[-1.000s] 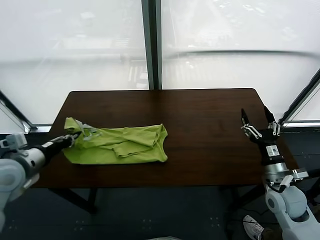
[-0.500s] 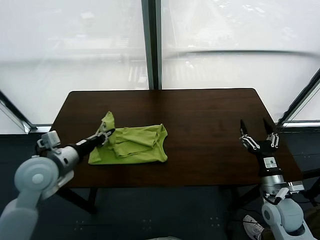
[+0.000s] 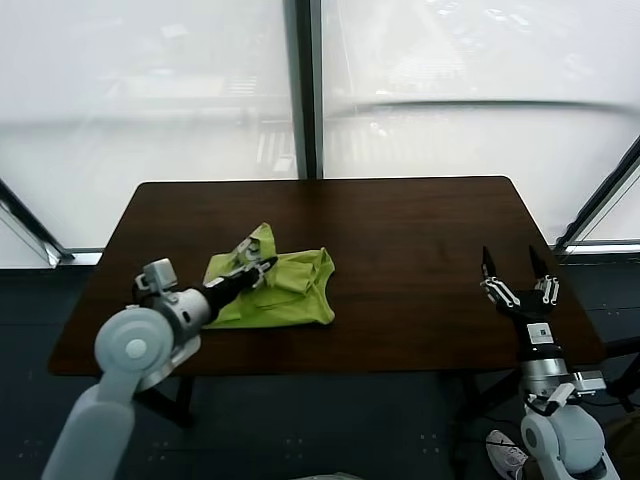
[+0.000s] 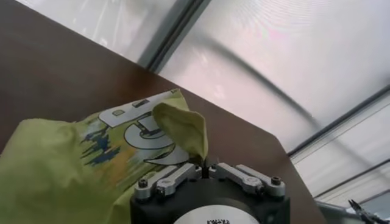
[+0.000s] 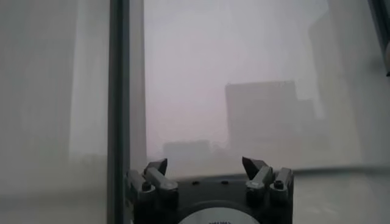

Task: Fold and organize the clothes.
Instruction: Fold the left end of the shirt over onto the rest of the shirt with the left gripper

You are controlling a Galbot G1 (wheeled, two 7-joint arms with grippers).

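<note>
The lime-green T-shirt (image 3: 285, 290) lies bunched on the dark table (image 3: 400, 230), left of centre. My left gripper (image 3: 262, 267) is shut on a fold of the shirt's left edge and holds it lifted over the rest of the cloth. In the left wrist view the pinched green fold (image 4: 183, 129) rises from the closed jaws (image 4: 204, 165), with the white and blue print (image 4: 131, 131) showing behind it. My right gripper (image 3: 518, 272) is open and empty, pointing up beside the table's right edge. In the right wrist view it (image 5: 207, 167) faces the window.
The table's right half is bare wood. A dark window post (image 3: 303, 90) stands behind the table's far edge. A white shoe (image 3: 505, 455) lies on the floor by the right arm's base.
My left gripper has carried the shirt's left edge to the right, folding it over the body of the shirt. The right gripper has sunk a little and stays open.
</note>
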